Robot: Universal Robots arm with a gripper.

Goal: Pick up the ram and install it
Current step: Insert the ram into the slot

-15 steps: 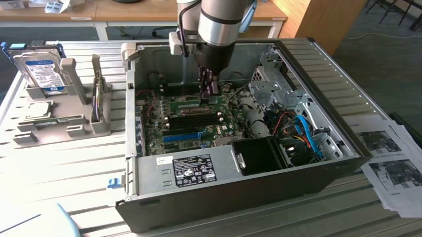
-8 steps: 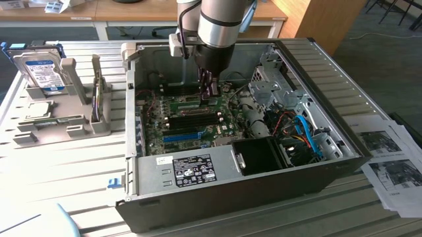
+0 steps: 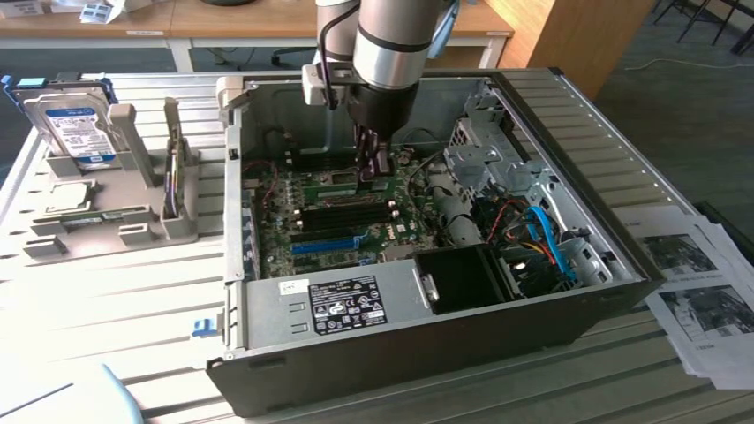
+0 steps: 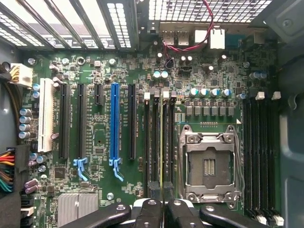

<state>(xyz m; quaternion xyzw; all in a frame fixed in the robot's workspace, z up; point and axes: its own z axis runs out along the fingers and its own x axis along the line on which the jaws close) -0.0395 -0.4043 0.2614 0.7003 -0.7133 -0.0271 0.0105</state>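
While thin green ram stands on edge among long black slots, black fingers of gripper pinch it. Gray metal case holds flat green board with blue slot, shiny square socket, ribbed silver block.

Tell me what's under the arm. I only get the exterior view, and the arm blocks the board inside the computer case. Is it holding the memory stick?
Observer: Yes. In the wrist view the fingers are shut on the memory stick, which shows edge-on.
Operator: Where exactly?
Observer: It runs along the black slots between the long blue slot and the empty processor socket.
Operator: Any spare slots?
Observer: Another bank of black slots on the socket's other side looks empty.
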